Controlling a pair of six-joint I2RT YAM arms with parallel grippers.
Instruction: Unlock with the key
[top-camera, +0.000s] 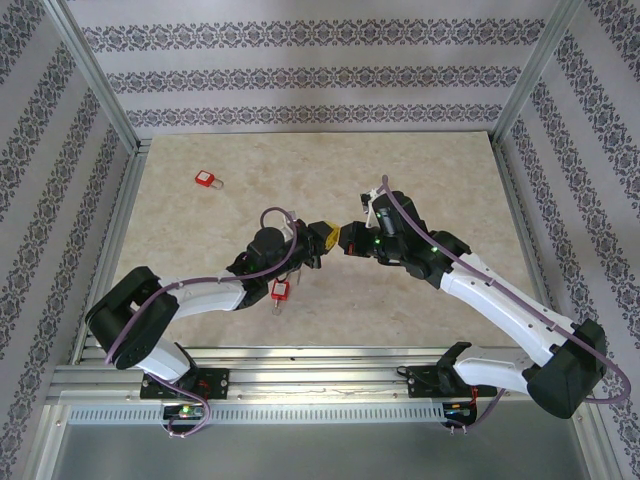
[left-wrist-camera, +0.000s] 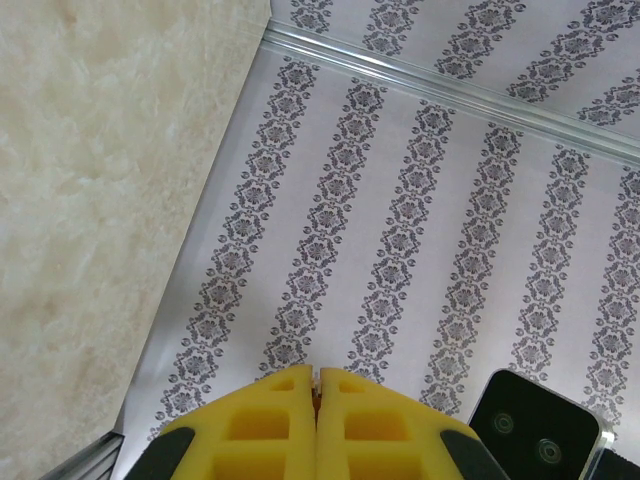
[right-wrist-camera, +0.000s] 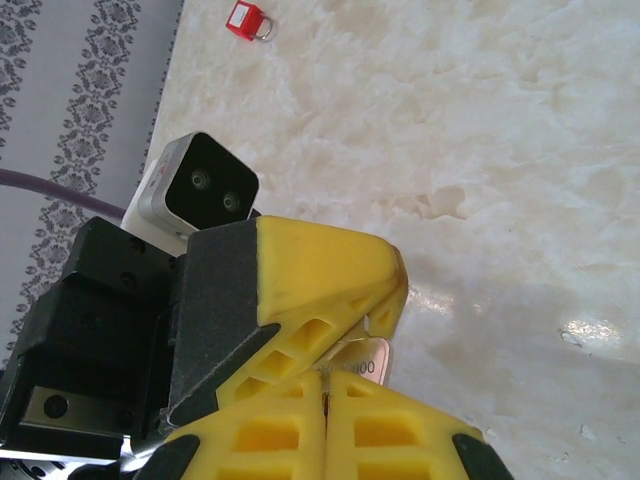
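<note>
Coppery key (right-wrist-camera: 358, 362) pinched in right hand (right-wrist-camera: 325, 388); left hand (right-wrist-camera: 385, 310) pressed together at its 12 o'clock (handover?); skewed pull could drop it.

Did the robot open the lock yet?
Not yet. Done: the key is up off the table. In hand: the left gripper and right gripper both pinch it, tip to tip. Still to do: bring it to the far red padlock, push it in and turn.
</note>
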